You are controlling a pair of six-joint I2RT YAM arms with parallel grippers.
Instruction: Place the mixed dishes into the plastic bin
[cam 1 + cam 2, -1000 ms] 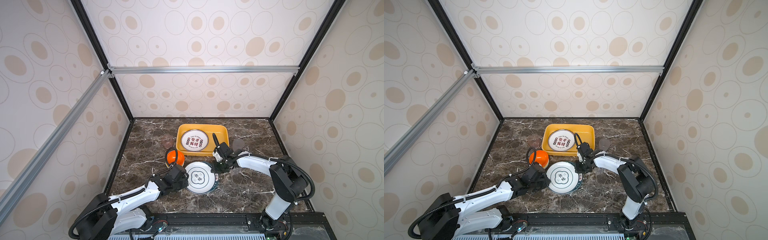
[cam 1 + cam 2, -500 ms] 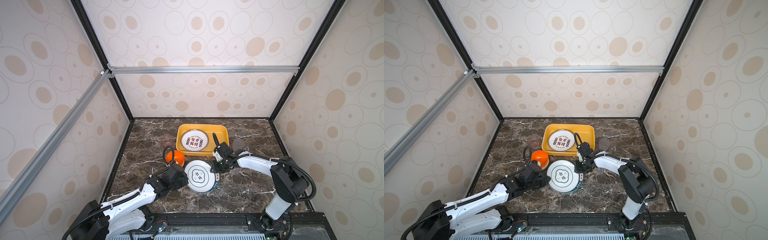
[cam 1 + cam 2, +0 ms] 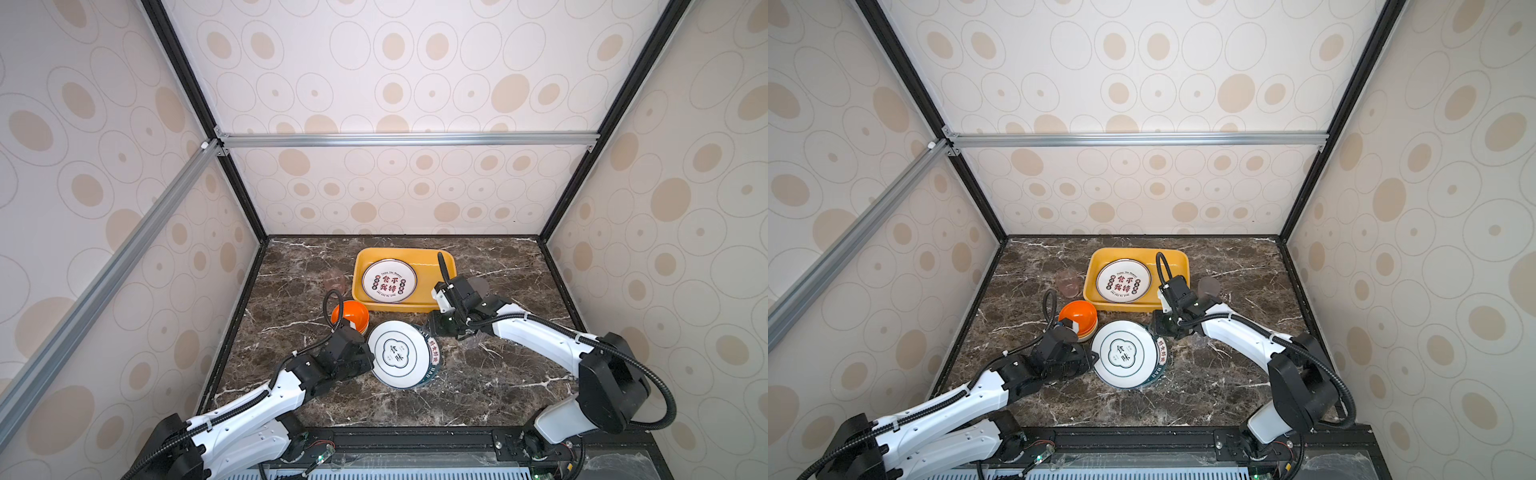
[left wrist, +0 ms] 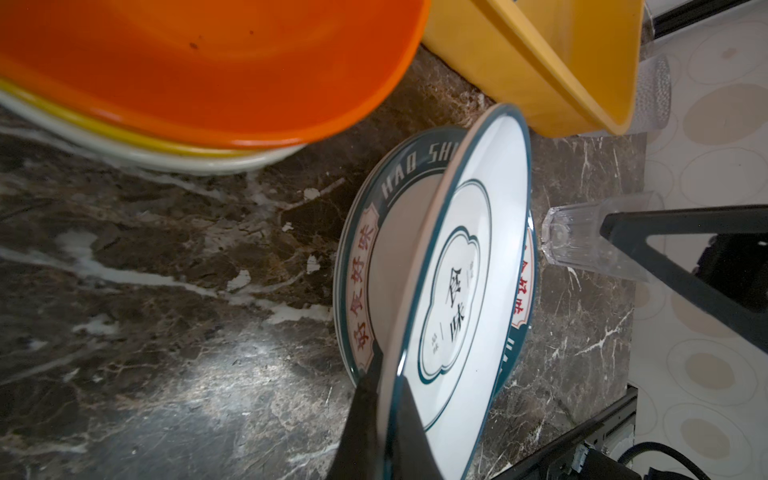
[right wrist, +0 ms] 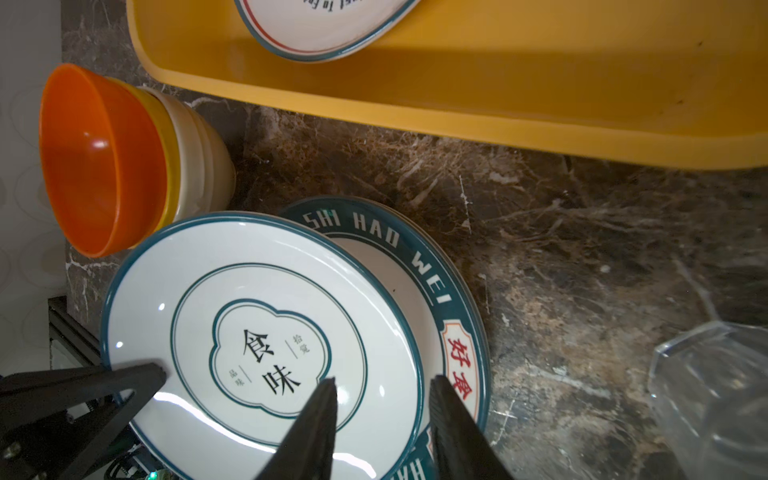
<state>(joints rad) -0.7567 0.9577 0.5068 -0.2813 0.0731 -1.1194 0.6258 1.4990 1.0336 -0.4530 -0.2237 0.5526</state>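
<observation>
Plate (image 4: 457,291) rim pinched in left jaws, tilted; parted right jaws clear of it

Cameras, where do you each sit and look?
Top views: high at the front, looking down on the brown marble table; left gripper, right gripper and their white arms show.
Left wrist: on the left arm, looking along its shut jaws, which pinch the round white teal-rimmed plate.
Right wrist: on the right arm, looking past its open jaws down onto that plate.
Shared: both wrist views show the plate, orange plastic bowl and yellow plastic bin.
</observation>
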